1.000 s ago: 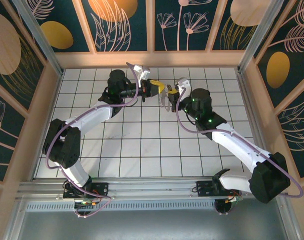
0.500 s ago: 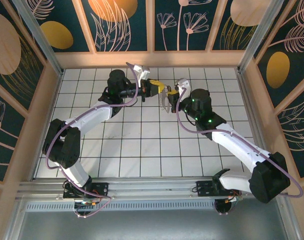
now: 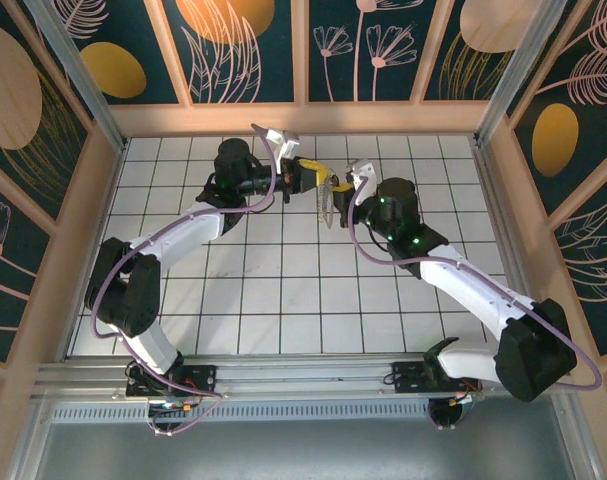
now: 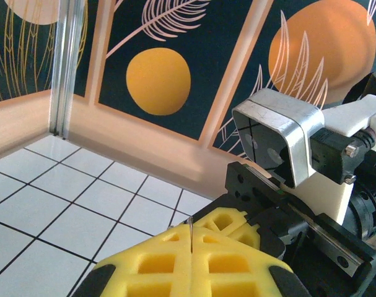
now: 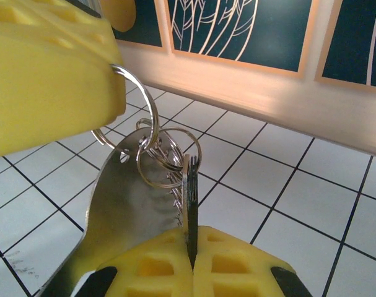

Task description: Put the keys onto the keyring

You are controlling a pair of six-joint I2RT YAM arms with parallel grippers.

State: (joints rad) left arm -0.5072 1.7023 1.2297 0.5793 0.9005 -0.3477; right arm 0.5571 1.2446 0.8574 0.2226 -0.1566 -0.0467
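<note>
Above the far middle of the floor, my left gripper (image 3: 320, 178) and right gripper (image 3: 336, 194) meet tip to tip. In the left wrist view the left gripper (image 4: 191, 240) is shut on a thin metal wire, the ring of the keyring (image 5: 145, 102). My right gripper (image 5: 190, 240) is shut on a thin key (image 5: 190, 198) with a dark head, seen edge-on. Small split rings (image 5: 169, 158) link that key to the large ring. A broad silvery plate (image 5: 126, 198) with a small hole hangs from the rings. The tan strap is hidden.
White tiled floor (image 3: 283, 290) lies below both arms, ringed by a wooden border and dark patterned walls (image 3: 253, 50). The right arm's black wrist and metal camera bracket (image 4: 280, 133) sit close in front of the left gripper.
The right arm has edged slightly lower with the key. The left arm has stayed put.
</note>
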